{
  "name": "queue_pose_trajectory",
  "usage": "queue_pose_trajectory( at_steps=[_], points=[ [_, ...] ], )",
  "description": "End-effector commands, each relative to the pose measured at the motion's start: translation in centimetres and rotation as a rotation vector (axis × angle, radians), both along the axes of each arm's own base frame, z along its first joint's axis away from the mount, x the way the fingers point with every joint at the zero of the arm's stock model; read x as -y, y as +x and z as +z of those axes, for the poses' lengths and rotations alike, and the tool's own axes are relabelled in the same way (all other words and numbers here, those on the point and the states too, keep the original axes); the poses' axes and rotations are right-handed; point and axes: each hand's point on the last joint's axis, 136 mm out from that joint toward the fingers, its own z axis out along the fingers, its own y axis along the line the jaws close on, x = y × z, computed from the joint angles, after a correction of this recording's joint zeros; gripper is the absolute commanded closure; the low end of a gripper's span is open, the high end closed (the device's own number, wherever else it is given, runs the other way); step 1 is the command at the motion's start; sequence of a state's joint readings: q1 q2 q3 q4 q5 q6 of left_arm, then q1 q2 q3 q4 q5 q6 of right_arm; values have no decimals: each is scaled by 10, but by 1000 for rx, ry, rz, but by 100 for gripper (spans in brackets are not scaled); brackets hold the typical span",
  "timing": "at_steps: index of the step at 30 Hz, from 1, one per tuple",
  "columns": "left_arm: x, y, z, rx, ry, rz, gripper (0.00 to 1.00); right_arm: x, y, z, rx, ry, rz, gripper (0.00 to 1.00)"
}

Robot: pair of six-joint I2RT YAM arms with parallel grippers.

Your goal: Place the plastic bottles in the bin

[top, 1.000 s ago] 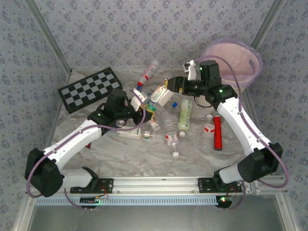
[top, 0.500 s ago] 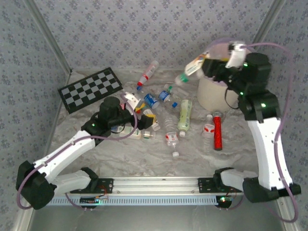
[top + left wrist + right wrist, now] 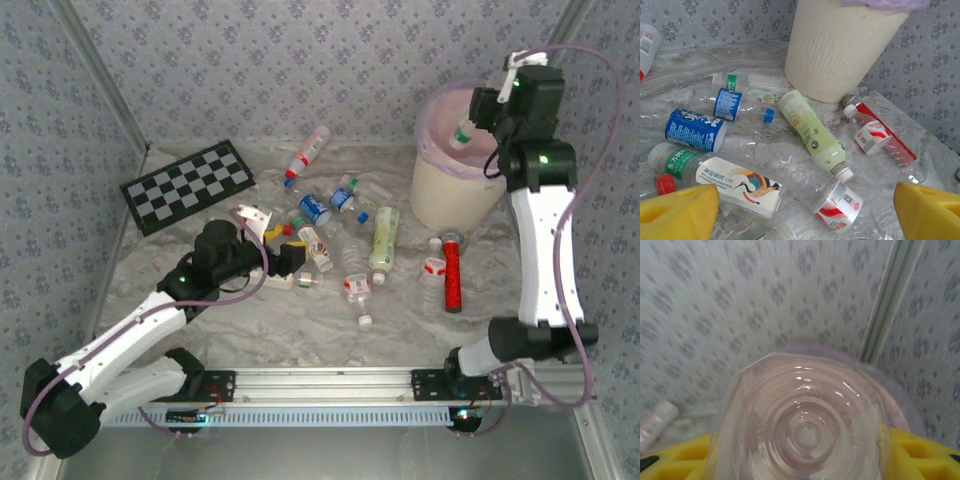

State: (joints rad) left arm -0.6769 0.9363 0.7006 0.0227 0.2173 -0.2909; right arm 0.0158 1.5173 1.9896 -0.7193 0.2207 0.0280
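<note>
Several plastic bottles lie mid-table: a pale-green one (image 3: 383, 238) (image 3: 812, 131), a blue-labelled one (image 3: 315, 208) (image 3: 694, 131), a crane-labelled one (image 3: 316, 246) (image 3: 732, 186) and a red-labelled one (image 3: 356, 286) (image 3: 840, 206). My left gripper (image 3: 272, 240) (image 3: 805, 212) hangs open just left of the pile, its yellow pads (image 3: 677, 210) wide apart above the bottles. My right gripper (image 3: 482, 112) (image 3: 805, 460) is shut on a clear bottle (image 3: 466, 134) (image 3: 804, 427), held cap-down over the bin (image 3: 448, 190) (image 3: 840, 50) (image 3: 892, 395), which has a pink liner.
A solid red cylinder (image 3: 453, 276) (image 3: 885, 134) lies in front of the bin. A checkerboard (image 3: 190, 186) sits at the back left. One more bottle (image 3: 311, 148) lies near the back wall. Patterned walls close in the table.
My right arm swung up and right, carrying its bottle from the pile to above the bin. My left gripper opened and drew back toward the near left.
</note>
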Motion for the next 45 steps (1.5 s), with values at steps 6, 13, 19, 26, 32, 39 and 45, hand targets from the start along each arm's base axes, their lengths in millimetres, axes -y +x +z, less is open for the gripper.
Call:
queue_pose_trajectory(
  at_steps=[6, 13, 19, 26, 32, 39, 45],
  points=[
    [-17, -4, -5, -36, -4, 83, 10, 7, 33, -86, -269, 34, 17, 67],
    [-20, -6, -11, -67, 42, 85, 10, 5, 53, -163, -473, 100, 35, 63],
    [-17, -2, -20, -110, 101, 81, 9, 6, 66, -204, -540, 144, 22, 61],
    [-13, 4, -27, -143, 136, 82, 9, 14, 63, -195, -488, 172, -30, 22],
    [-2, 18, -29, -153, 189, 67, 6, 14, 47, -132, -396, 145, -7, 0],
    [3, 80, -17, -133, 270, 116, 3, 17, -6, -39, -158, 110, -18, 0],
    [-6, 178, -20, -135, 321, 212, 2, -14, -67, -11, 5, 207, 107, 0]
  ],
)
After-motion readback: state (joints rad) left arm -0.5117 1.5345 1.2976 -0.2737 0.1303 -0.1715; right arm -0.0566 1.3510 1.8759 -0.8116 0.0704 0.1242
